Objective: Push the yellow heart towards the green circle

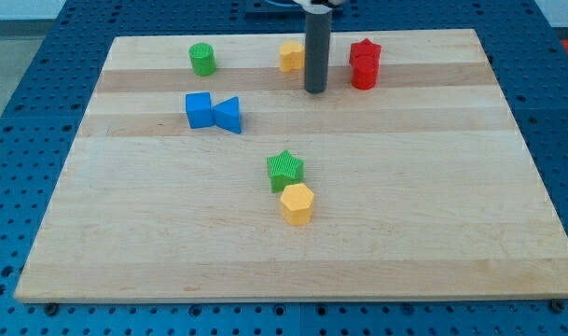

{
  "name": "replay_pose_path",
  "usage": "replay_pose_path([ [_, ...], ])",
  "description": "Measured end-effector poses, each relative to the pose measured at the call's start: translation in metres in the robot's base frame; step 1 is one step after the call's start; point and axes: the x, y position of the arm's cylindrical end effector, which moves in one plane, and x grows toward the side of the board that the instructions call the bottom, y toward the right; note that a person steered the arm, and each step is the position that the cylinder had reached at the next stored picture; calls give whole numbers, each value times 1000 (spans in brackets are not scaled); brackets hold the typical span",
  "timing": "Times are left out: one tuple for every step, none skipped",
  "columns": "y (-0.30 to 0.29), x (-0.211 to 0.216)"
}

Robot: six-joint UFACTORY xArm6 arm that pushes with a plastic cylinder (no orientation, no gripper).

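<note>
The yellow heart (291, 56) lies near the view's top, at the middle of the wooden board (433, 187). The green circle (202, 59) stands to its left, near the top left. My tip (315, 91) is down on the board just right of and slightly below the yellow heart, close to it; the dark rod hides part of the heart's right side. I cannot tell whether the rod touches the heart.
A red star (365, 52) sits on or behind another red block (363, 77) right of my tip. A blue cube (199, 110) and blue triangle (228, 115) lie at left. A green star (285, 170) touches a yellow hexagon (297, 203) at centre.
</note>
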Motion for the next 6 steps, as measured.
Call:
replay_pose_path([
  [-1, -7],
  [6, -10],
  [6, -11],
  [16, -32],
  [20, -69],
  [-30, -63],
])
